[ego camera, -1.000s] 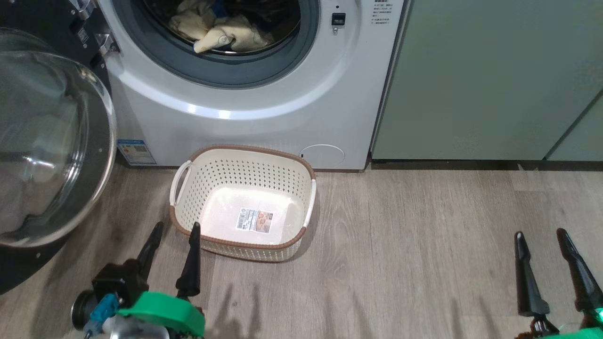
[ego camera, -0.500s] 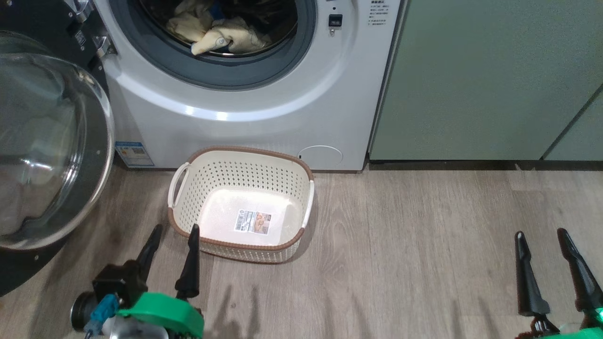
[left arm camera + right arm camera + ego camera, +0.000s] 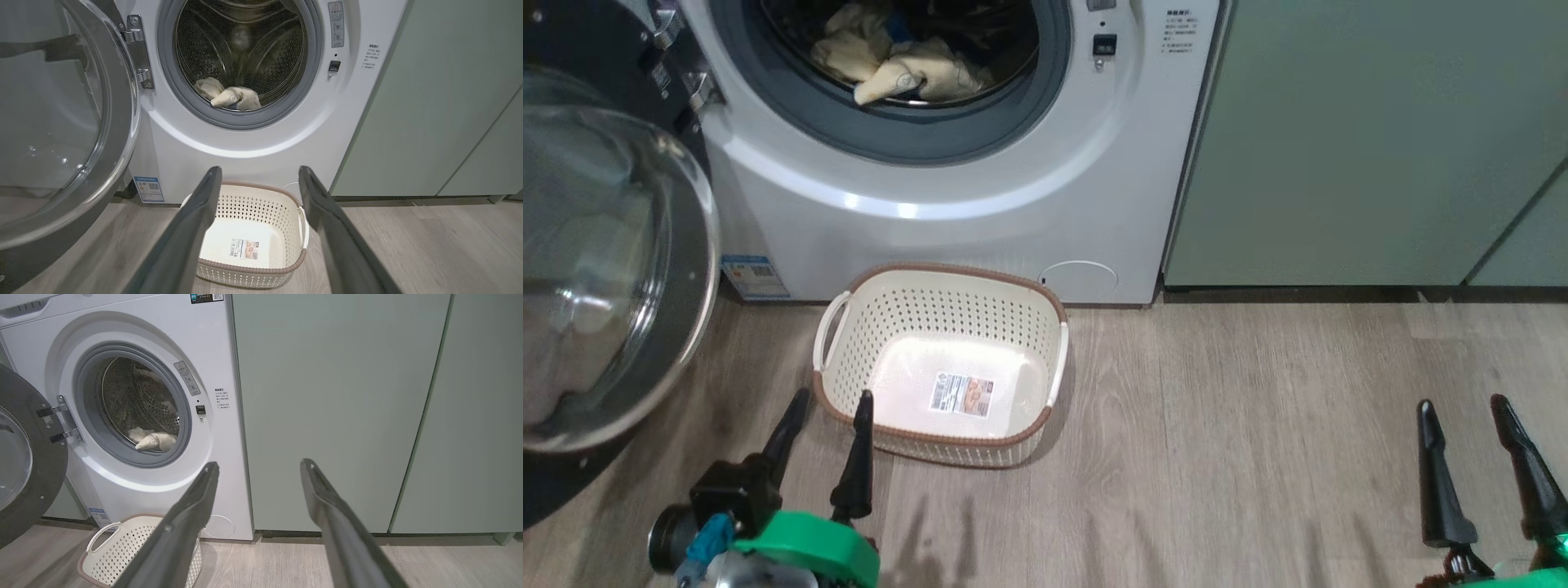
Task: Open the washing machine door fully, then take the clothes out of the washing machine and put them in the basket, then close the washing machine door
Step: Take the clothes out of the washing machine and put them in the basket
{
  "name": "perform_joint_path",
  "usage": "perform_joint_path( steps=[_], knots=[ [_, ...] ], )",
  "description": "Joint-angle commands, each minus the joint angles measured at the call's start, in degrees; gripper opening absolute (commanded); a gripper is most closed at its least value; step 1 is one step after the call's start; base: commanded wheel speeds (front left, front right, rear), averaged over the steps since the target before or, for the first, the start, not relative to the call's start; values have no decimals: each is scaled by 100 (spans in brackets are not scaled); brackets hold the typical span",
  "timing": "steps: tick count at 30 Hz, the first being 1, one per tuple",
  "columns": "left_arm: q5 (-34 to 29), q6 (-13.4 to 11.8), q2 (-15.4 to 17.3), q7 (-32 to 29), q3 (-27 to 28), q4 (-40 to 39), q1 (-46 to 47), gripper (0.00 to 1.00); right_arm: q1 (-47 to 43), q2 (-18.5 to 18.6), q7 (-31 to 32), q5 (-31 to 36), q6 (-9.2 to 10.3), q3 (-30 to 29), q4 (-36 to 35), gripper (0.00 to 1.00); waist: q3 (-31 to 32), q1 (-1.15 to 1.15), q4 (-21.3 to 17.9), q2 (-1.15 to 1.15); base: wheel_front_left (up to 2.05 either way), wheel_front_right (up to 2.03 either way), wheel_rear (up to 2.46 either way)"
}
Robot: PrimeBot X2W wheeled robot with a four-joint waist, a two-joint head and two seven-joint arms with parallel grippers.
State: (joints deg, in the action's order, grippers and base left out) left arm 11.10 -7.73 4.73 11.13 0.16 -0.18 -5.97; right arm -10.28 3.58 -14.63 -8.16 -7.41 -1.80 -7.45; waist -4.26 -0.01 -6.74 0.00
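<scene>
The white washing machine (image 3: 980, 229) (image 3: 261, 143) (image 3: 220, 343) stands with its door (image 3: 605, 278) (image 3: 61, 122) (image 3: 28, 457) swung wide to the left, glass bowl facing out. Pale-yellow clothes (image 3: 907, 61) (image 3: 229, 96) (image 3: 153, 440) lie at the front of the steel drum. The cream basket (image 3: 849, 359) (image 3: 286, 200) (image 3: 118, 547) sits on the floor in front of the machine, holding just a label. My left gripper (image 3: 832, 398) (image 3: 258, 169) hangs open just short of the basket's near rim. My right gripper (image 3: 1462, 402) (image 3: 259, 462) is open too, far right over the floor.
Sage-green cabinet fronts (image 3: 1372, 139) (image 3: 339, 408) fill the wall to the right of the machine. Wood-look flooring (image 3: 1241, 441) stretches between the basket and my right gripper. The open door takes up the room at the left.
The whole head picture has shifted slightly downward, a camera move. Both grippers hold their places in the head view, still open; door, clothes and basket are unmoved.
</scene>
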Motion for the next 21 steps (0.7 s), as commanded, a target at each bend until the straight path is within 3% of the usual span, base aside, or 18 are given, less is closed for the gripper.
perform_joint_path(
  steps=[1,12,21],
  knots=[
    [-21,-22,108,52,196,-209,208,100,214,71,-37,-37,-8,91,-212,100,-28,1,-11,0,179,-179,0],
    [0,40,163,115,111,-233,311,100,280,61,-37,-41,-8,82,-211,100,-137,1,-23,0,187,-186,-1],
    [25,31,178,178,86,-226,346,100,332,74,-37,-53,-8,90,-181,100,-154,1,-6,0,72,-72,0]
  ],
)
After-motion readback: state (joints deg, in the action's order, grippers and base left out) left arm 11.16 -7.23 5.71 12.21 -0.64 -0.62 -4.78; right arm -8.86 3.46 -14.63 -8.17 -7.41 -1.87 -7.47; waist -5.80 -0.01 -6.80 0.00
